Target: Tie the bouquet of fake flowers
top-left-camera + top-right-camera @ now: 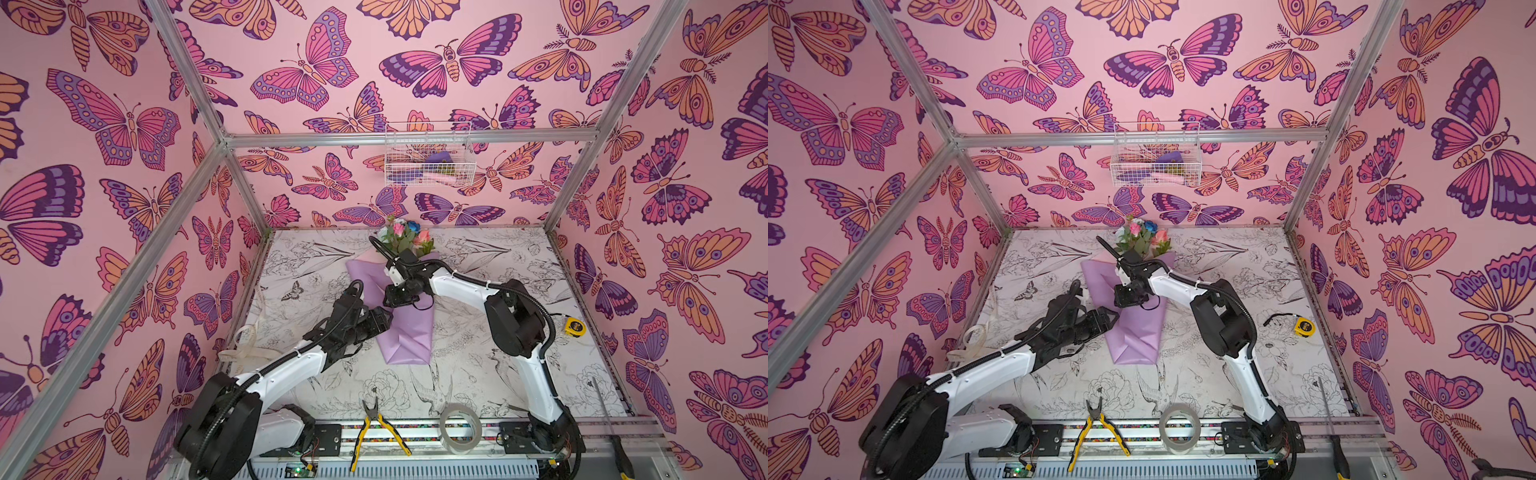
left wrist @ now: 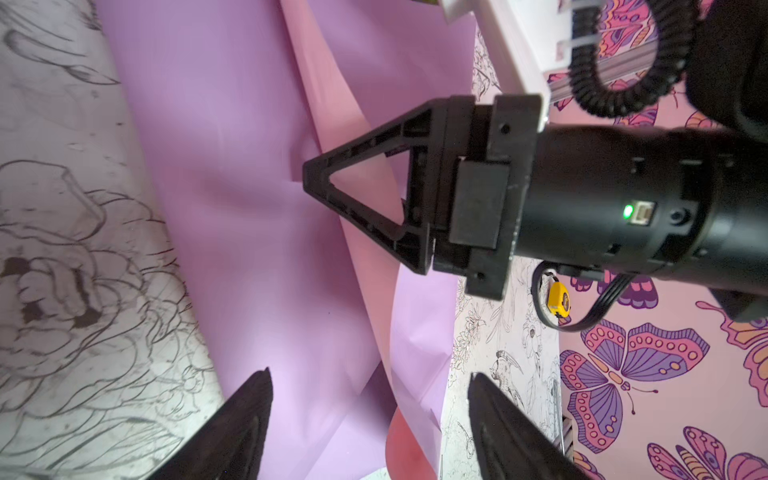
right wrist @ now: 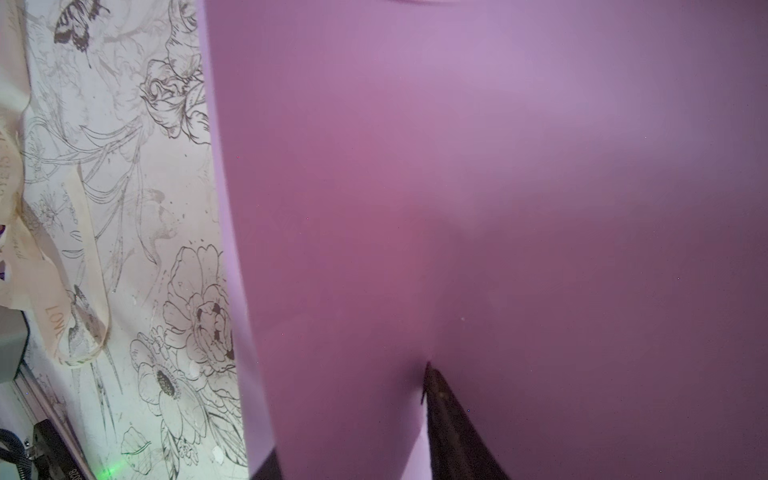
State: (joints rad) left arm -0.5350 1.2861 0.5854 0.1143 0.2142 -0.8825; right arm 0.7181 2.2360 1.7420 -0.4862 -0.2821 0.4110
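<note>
The bouquet lies on the table as a lilac paper cone, its narrow end toward the front. The fake flowers show at its far, wide end. The cream ribbon lies loose by the left table edge, apart from the cone; the right wrist view also shows this ribbon. My left gripper is open at the cone's left side, over lilac paper, with nothing gripped. My right gripper hangs over the cone's middle, open, with a paper flap hiding one finger.
Yellow pliers, a tape roll and a screwdriver lie along the front rail. A yellow tape measure sits at the right. A white wire basket hangs on the back wall.
</note>
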